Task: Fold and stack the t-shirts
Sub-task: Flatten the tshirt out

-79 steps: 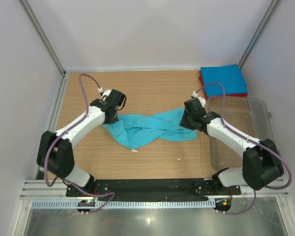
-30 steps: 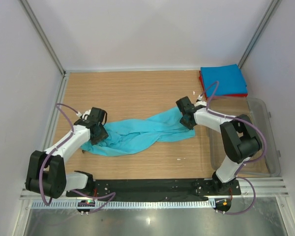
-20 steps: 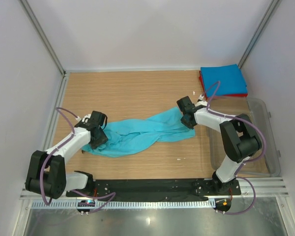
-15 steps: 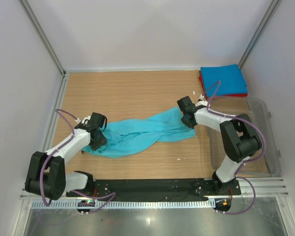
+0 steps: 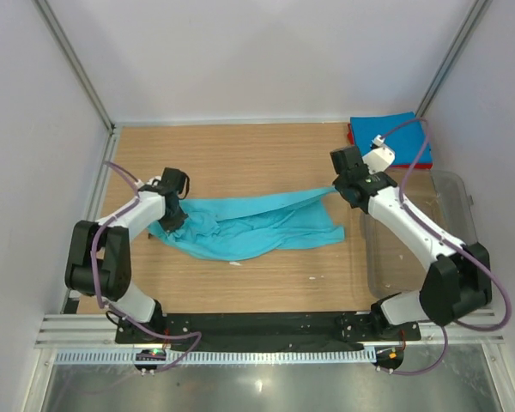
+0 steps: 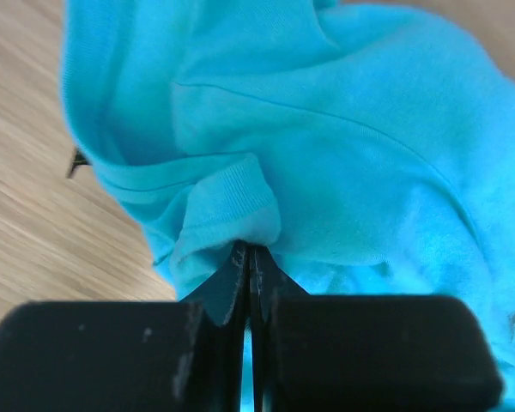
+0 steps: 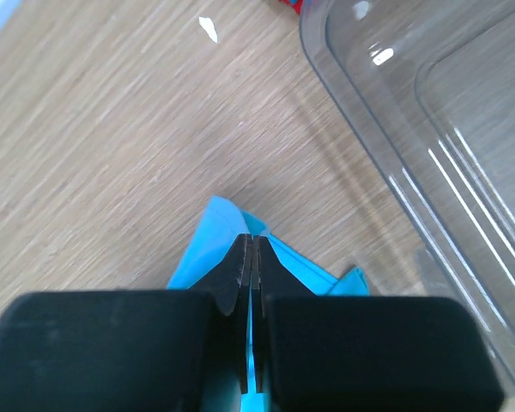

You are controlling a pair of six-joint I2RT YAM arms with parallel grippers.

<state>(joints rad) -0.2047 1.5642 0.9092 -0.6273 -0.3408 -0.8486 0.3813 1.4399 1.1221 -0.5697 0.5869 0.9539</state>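
A turquoise t-shirt [image 5: 249, 225] lies crumpled and stretched across the middle of the wooden table. My left gripper [image 5: 173, 216] is shut on its left end; in the left wrist view the jaws pinch a ribbed fold of the turquoise t-shirt [image 6: 240, 219] at the left gripper [image 6: 247, 251]. My right gripper [image 5: 339, 190] is shut on the shirt's right edge, lifted a little off the table. In the right wrist view the right gripper [image 7: 248, 243] pinches a pointed corner of the turquoise t-shirt [image 7: 206, 236]. A folded blue t-shirt [image 5: 386, 130] rests on a folded red t-shirt [image 5: 351, 136] at the back right.
A clear plastic tub [image 5: 451, 245] stands at the right side of the table, close to my right arm; its rim [image 7: 386, 146] fills the right of the right wrist view. A small white scrap [image 5: 233, 263] lies near the shirt's front edge. White walls enclose the table.
Both grippers have shut on the turquoise shirt. The left gripper moved back and the right gripper rose and moved right, pulling the shirt into a longer, tauter strip.
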